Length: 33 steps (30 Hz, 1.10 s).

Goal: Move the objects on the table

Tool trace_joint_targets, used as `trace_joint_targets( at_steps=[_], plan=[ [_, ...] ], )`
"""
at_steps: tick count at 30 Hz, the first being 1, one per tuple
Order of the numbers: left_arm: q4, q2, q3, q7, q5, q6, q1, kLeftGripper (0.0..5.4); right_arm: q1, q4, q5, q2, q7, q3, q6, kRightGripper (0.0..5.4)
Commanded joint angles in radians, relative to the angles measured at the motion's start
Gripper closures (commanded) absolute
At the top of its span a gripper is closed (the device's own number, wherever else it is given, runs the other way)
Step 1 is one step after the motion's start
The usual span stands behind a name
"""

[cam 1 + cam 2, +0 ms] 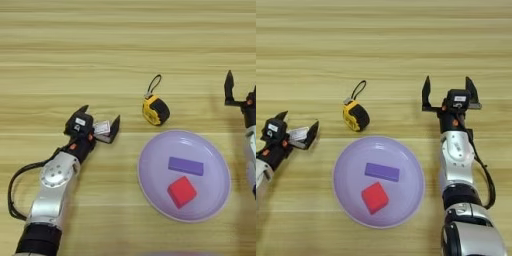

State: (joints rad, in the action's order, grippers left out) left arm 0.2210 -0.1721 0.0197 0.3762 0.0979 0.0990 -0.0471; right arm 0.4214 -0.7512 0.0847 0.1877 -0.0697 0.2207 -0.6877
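Observation:
A round lavender plate [150,152] lies at the near middle of the table [125,45]. On the plate rest a flat purple block [185,166] and, nearer to me, a small red cube [181,192]. My left gripper [101,113] is left of the plate, open, with a small white card with grey printing [102,128] between its fingers, close to the palm. I cannot tell whether the fingers touch the card. My right gripper [448,87] is open and holds nothing. It stands right of the plate and points toward the far side.
A yellow and black tape measure [156,110] with a black wrist loop lies just beyond the plate's far left rim, between the two grippers. A black cable loops beside my left forearm [55,185].

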Motion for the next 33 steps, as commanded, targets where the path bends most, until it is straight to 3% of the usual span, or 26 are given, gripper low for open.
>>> trace_joint_targets(
  at_steps=[1,20,33],
  plan=[
    [-0.011,-0.021,0.002,0.012,0.007,-0.093,0.0,0.0,-0.012,0.013,0.003,-0.012,0.005,-0.005,0.01,0.02],
    [0.007,-0.023,-0.009,-0.04,-0.023,-0.157,-0.009,0.0,-0.012,0.014,0.008,-0.017,0.002,-0.007,0.012,0.02],
    [0.017,-0.023,-0.009,-0.011,-0.005,-0.207,-0.002,0.11,-0.01,0.01,0.011,-0.017,0.0,-0.005,0.009,0.0]
  ],
)
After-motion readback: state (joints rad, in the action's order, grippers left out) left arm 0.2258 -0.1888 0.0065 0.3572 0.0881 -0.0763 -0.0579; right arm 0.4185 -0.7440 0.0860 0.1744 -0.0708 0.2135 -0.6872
